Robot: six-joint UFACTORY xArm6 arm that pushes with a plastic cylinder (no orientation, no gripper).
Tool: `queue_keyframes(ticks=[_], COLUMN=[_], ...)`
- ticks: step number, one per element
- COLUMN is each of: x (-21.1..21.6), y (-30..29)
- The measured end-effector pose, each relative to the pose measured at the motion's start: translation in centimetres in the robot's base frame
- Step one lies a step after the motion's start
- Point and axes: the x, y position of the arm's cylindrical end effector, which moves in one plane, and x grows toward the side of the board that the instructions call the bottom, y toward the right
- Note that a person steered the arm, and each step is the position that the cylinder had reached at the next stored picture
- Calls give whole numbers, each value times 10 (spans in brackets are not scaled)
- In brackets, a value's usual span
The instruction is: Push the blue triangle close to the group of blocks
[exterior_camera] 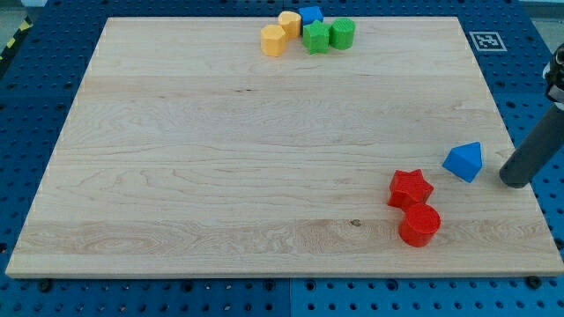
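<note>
The blue triangle lies near the board's right edge, below mid-height. My tip rests on the board just to the triangle's right, a small gap apart. A group of blocks sits at the view's top centre: two yellow blocks, a blue block, a green star and a green cylinder. The triangle is far from that group.
A red star and a red cylinder sit close together left of and below the triangle. The wooden board lies on a blue pegboard. A marker tag sits at the top right.
</note>
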Motion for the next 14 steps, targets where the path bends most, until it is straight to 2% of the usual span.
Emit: queue_keyframes(ticks=[2, 6, 8, 9, 10, 12, 13, 14], x=[-17, -23, -64, -66, -72, -117, -100, -100], y=[-34, -125, -129, -145, -168, -235, -256, -302])
